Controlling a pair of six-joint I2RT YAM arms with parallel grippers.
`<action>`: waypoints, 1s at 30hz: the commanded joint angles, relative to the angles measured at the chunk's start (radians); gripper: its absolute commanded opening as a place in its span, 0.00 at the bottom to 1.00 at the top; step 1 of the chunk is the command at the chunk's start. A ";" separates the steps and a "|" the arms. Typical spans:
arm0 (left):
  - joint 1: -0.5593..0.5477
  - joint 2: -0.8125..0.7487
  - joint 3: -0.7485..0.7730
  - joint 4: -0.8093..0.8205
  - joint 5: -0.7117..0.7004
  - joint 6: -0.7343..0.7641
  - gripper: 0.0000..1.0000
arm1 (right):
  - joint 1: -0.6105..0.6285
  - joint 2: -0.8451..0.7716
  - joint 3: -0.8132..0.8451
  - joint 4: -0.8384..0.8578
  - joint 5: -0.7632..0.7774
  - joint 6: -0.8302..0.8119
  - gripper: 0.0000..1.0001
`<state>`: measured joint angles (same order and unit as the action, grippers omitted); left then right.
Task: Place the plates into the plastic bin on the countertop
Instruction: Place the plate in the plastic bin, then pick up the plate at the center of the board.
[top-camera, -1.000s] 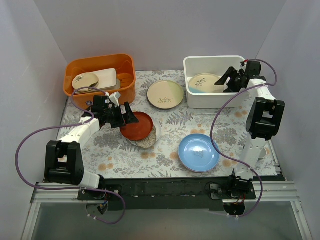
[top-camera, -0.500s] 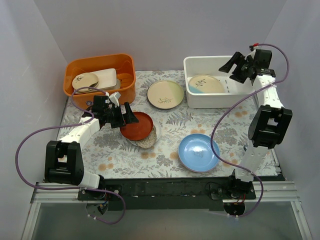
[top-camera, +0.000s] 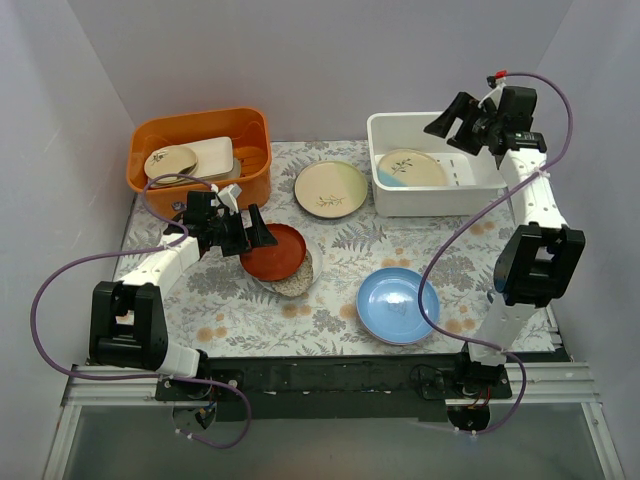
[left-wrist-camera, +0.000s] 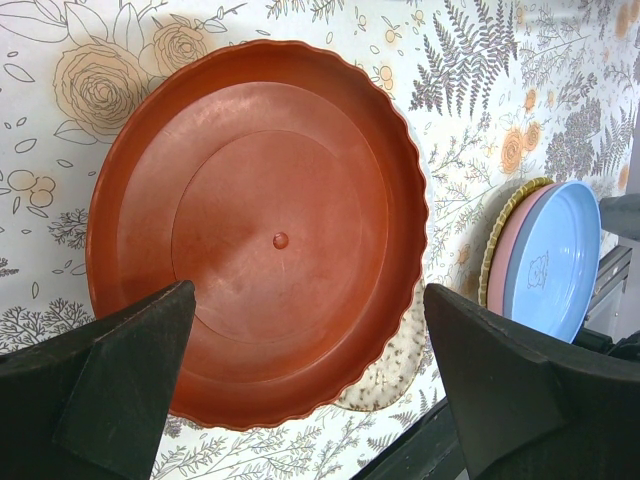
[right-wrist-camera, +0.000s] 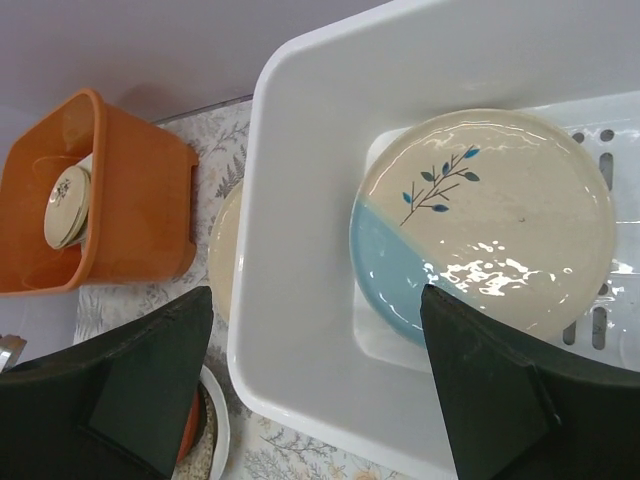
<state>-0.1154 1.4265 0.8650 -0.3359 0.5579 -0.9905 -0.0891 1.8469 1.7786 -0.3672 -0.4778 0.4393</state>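
left jaws wide, empty, hanging just above the red plate (left-wrist-camera: 270, 230), one finger at each side of the wrist view; right jaws wide too, empty, up over the white bin (top-camera: 435, 200)

status: one cream-and-blue plate (right-wrist-camera: 480, 225) lies flat on the bin floor; red plate sits on a speckled plate (top-camera: 296, 283) at the left-middle of the desk (top-camera: 240, 300); cream sprig plate (top-camera: 331, 189) lies between the orange tub (top-camera: 200, 122) and the bin; blue plate (top-camera: 398, 305) tops a small stack near the front; so most of the job is left

step in hand, my read: left takes the red plate

how to do it well:
- a flat straddle can't close on it, the plate looks wider than the jaws; tilt the wrist and pinch the rim, one finger inside, one under the lip
- pick a stretch of rim that overhangs the speckled plate; the side facing the orange tub looks best, since the lower plate pokes out on the opposite side; otherwise both plates get pinched
- the rim is scalloped and glossy; seat the finger in a dip and close firmly, expect some slip
- lift straight up until clear of the lower plate, then travel
- the bin is far for the left arm; move the right arm out first, no crossing over the bin
- set it low and flat on the cream-and-blue plate; open only once it rests
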 joint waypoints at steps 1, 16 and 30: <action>-0.004 -0.043 0.012 0.011 0.004 0.018 0.98 | 0.038 -0.064 0.025 0.001 -0.013 -0.027 0.91; -0.004 -0.213 -0.017 0.040 -0.179 0.030 0.98 | 0.088 -0.109 -0.022 -0.030 -0.002 -0.066 0.91; -0.003 -0.054 0.023 -0.084 -0.306 0.044 0.98 | 0.088 -0.117 -0.037 -0.044 -0.010 -0.085 0.91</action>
<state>-0.1154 1.3254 0.8574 -0.3622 0.2623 -0.9634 -0.0040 1.7767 1.7515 -0.4175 -0.4782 0.3798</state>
